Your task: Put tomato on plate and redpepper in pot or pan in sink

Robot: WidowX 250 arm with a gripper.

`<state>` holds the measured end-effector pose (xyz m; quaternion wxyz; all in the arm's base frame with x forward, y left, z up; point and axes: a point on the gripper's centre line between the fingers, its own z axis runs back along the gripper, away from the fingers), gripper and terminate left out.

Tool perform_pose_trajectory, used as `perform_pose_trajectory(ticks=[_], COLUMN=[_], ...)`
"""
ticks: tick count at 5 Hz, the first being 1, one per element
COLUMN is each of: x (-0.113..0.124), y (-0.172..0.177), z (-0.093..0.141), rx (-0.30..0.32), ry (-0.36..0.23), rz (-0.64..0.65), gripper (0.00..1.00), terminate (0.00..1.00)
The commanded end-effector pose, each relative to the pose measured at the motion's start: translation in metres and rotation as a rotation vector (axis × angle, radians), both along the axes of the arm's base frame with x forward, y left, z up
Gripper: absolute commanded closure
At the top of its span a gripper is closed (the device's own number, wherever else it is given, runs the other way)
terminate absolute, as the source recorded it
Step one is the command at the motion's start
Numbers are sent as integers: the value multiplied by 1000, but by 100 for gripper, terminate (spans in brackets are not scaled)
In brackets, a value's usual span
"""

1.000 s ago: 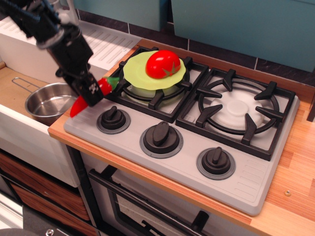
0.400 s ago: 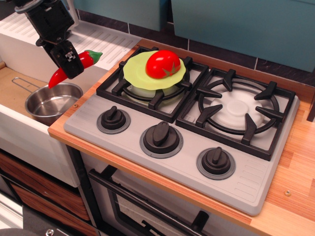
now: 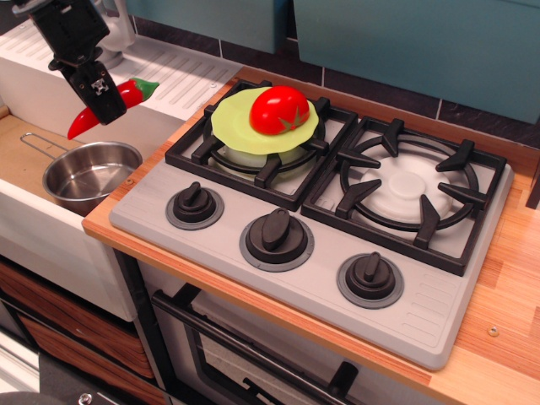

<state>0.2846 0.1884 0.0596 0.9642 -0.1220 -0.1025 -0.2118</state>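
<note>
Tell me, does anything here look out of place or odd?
One thing: the plate with the tomato sits on a stove burner rather than a counter. Otherwise nothing is spilled or broken. The gripper holds the redpepper in the air above the empty pot in the sink.

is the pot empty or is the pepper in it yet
Empty. The pot shows only bare steel inside, and the pepper hangs in the air above it, gripped in the tool.
</note>
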Motion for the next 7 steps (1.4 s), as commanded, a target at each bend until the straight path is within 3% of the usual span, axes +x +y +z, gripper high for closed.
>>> perform_pose_trajectory(ticks=[1, 4, 7], x=[12, 6, 24], y=[23, 27, 37], z=[7, -24, -50], rx=[11, -60, -108], ry=[-34, -33, -43], rz=[-21, -10, -42], gripper=[100, 100, 100], terminate=[0, 0, 0])
